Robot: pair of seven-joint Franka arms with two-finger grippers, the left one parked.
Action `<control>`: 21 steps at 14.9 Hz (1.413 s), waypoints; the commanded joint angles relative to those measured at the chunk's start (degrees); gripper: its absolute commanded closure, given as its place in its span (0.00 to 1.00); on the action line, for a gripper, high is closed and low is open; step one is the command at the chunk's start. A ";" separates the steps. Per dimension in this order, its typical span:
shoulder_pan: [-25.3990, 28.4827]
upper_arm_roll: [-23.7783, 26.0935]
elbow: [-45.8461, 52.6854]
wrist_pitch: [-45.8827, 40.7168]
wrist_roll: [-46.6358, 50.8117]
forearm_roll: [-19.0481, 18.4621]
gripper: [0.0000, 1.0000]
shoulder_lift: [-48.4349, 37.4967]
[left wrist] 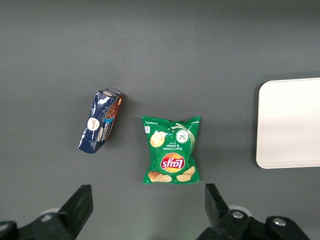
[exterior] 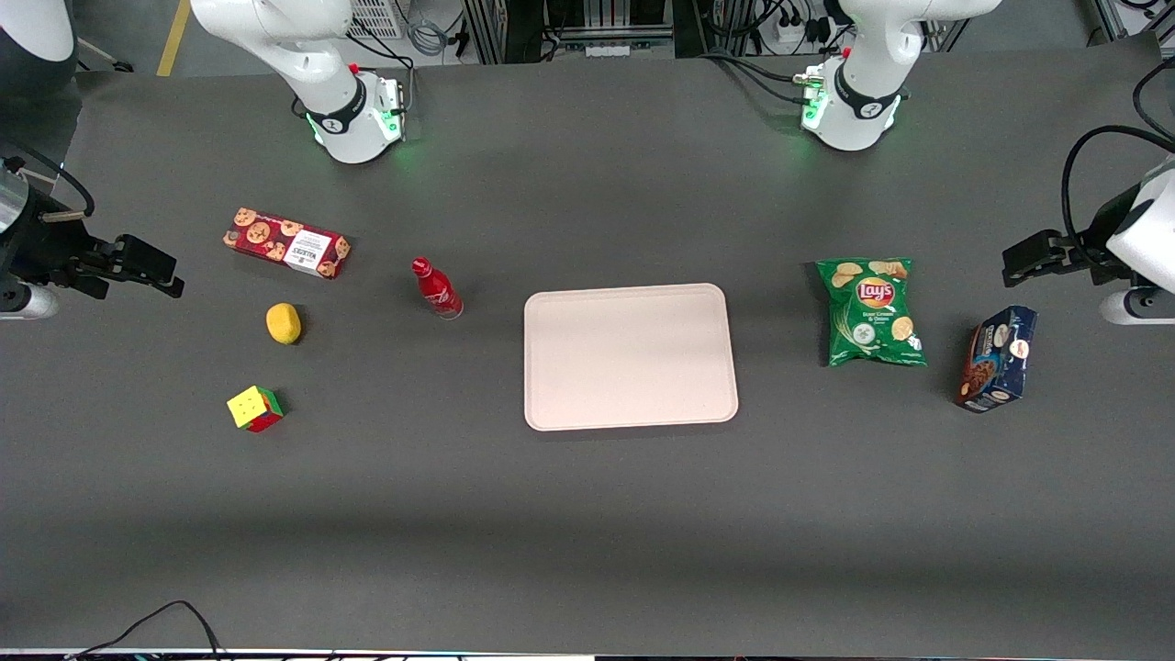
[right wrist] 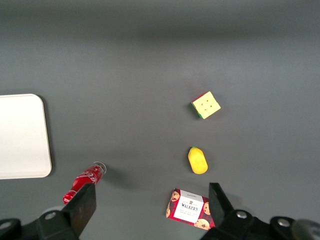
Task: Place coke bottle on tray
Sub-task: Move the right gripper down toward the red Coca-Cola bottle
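Puzzle cube (exterior: 255,408) nearest; gripper (exterior: 138,266) half out-of-frame

Dark table (exterior: 587,514) (matte grey) carries tray (exterior: 630,356), coke bottle (exterior: 437,287), snacks, cube.

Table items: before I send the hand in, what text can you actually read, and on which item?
"Lay's": green chip bag, on its red and yellow logo; smaller print unreadable.
"WALKERS": red cookie box, on its white label; the lines under it are too small.
Coke bottle: white script, too small to read.
Blue box: print blurred.
Tray: no text.
The hand is open, high at the working arm's end.
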 commanded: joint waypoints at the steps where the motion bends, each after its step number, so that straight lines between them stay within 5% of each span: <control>1: -0.12 -0.47 1.88 -1.75 -2.73 0.80 0.00 0.86; 6: 1.89 0.93 0.22 -3.42 -1.86 1.50 0.00 1.13; 11: 2.52 9.27 -7.24 -1.85 8.76 2.46 0.00 -1.94; 16: 2.61 16.82 -31.57 16.85 14.65 6.41 0.00 -15.30; 21: 2.69 24.92 -45.64 33.81 20.03 6.51 0.00 -17.16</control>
